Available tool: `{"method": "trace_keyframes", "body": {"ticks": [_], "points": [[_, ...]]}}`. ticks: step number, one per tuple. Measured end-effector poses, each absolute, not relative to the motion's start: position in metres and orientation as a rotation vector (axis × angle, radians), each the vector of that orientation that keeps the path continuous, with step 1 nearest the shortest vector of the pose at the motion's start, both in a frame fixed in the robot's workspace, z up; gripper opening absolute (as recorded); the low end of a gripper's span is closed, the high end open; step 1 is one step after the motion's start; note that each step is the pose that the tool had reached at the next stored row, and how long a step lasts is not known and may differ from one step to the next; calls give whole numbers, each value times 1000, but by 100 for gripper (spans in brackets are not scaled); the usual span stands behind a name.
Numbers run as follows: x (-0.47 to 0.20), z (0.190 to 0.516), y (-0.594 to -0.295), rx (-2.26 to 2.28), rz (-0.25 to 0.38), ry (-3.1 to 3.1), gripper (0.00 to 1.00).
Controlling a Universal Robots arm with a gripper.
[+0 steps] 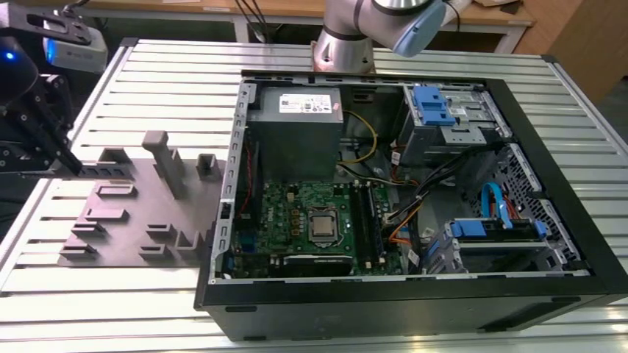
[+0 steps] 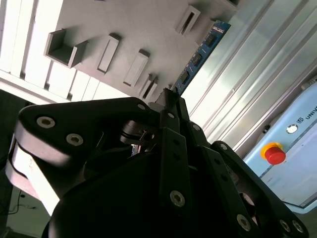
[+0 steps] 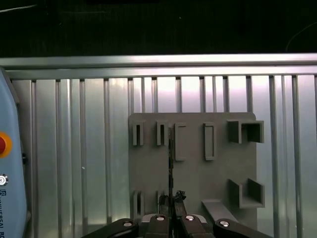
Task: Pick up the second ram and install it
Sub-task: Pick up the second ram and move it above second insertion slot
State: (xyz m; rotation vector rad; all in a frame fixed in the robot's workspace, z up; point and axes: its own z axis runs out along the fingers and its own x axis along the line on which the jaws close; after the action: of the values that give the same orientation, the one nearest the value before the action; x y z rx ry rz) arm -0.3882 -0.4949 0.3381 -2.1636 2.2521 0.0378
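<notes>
**Now: the claw has the second ram, over the grey tray**

In the exterior view's left edge, the gripper [image 1: 65, 163] hangs over the far corner of the grey tray [image 1: 128, 220], which lies flat on the slatted metal table [image 1: 147, 66]. In both wrist views the jaws are drawn together, pinching one end of the second ram [image 2: 198, 54]. It is a thin blue board with a row of small black chips, reaching out from the fingertips [image 2: 167, 101]. In the first wrist view the stick [image 3: 171, 163] is seen edge-on, as a narrow dark line running from the gripper [image 3: 174, 201] across the tray [image 3: 198, 183] between its raised slot blocks. Whether its free end touches the tray I cannot tell. A pale blue pendant with a red button [image 2: 274, 153] lies on the table near the tray.

Just beside the tray, toward the exterior view's middle, the open computer case [image 1: 393, 294] lies on its side. Inside it the grey power-supply box [image 1: 294, 132] sits above the green motherboard [image 1: 284, 213], with the processor socket [image 1: 324, 224] near the board's middle and the long memory slots [image 1: 365, 220] just to its right. Behind the case stands the arm's silver base [image 1: 343, 44]. Further right are a blue drive bracket [image 1: 429, 103] and a blue cable [image 1: 496, 202].
</notes>
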Motion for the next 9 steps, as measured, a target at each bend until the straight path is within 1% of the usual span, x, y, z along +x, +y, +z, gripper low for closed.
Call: {"method": "trace_keyframes", "body": {"ticks": [9], "points": [[-388,352,-495,-2164,38,2252,14]]}}
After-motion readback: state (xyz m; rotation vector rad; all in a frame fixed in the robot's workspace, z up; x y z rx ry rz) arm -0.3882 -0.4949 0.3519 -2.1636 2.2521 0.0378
